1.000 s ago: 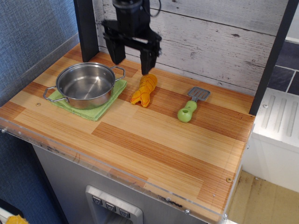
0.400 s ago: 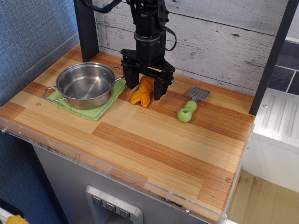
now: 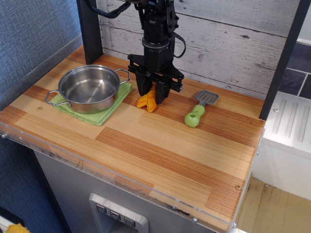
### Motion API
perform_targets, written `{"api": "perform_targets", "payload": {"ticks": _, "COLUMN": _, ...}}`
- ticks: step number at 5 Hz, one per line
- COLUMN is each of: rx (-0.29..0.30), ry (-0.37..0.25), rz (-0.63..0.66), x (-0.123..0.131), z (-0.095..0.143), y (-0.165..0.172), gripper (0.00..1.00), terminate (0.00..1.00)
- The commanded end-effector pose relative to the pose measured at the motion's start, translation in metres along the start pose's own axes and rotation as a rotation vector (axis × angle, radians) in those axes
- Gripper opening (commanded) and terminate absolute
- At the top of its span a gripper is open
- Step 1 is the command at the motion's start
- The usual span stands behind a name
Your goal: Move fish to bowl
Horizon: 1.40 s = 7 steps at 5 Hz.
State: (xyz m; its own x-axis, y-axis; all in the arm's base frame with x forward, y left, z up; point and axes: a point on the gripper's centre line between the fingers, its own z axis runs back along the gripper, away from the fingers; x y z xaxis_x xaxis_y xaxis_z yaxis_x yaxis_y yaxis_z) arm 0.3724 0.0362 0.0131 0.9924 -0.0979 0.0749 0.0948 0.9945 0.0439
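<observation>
Fish [image 3: 147,100] lies on the worktop [image 3: 160,145], just right of the bowl, orange-yellow, ridged body, its lower end pointing toward the front edge. Only that lower part shows; my pincer [image 3: 153,92] covers the upper part. My pincer is down over it, black fingers [image 3: 144,87] on either side of the body, drawn in close against it, pinching the fish. Fish appears to rest on the wood, not raised, though the contact is hard to read under the fingers.

Bowl [image 3: 90,88] is a shiny steel pot with two wire loop handles, sitting left of the fish on a green cloth [image 3: 104,114]. Its right handle is near my left finger, not touching. Inside looks bare metal.

Green-handled grey spatula [image 3: 199,109] lies to the right of the fish, apart from it, blade toward the back wall.

My arm comes down vertically from the top of the view, cable looped at its side, in front of the whitewashed plank wall [image 3: 233,43]. Dark post [image 3: 89,29] stands behind the bowl.
</observation>
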Motion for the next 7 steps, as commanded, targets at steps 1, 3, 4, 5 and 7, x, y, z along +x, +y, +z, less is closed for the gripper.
{"api": "perform_targets", "payload": {"ticks": 1, "rx": 0.002, "ry": -0.035, "rz": 0.023, "x": -0.003, "z": 0.014, "y": 0.01, "gripper": 0.0, "terminate": 0.0}}
{"api": "perform_targets", "payload": {"ticks": 3, "rx": -0.017, "ry": -0.114, "rz": 0.017, "x": 0.0, "z": 0.053, "y": 0.008, "gripper": 0.0, "terminate": 0.0}}
{"api": "perform_targets", "payload": {"ticks": 4, "rx": -0.013, "ry": -0.166, "rz": 0.023, "x": -0.009, "z": 0.093, "y": 0.013, "gripper": 0.0, "terminate": 0.0}}
{"api": "perform_targets", "payload": {"ticks": 5, "rx": -0.028, "ry": -0.198, "rz": 0.052, "x": -0.022, "z": 0.119, "y": 0.029, "gripper": 0.0, "terminate": 0.0}}
{"api": "perform_targets", "payload": {"ticks": 7, "rx": 0.009, "ry": -0.18, "rz": 0.127, "x": -0.064, "z": 0.127, "y": 0.077, "gripper": 0.0, "terminate": 0.0}}
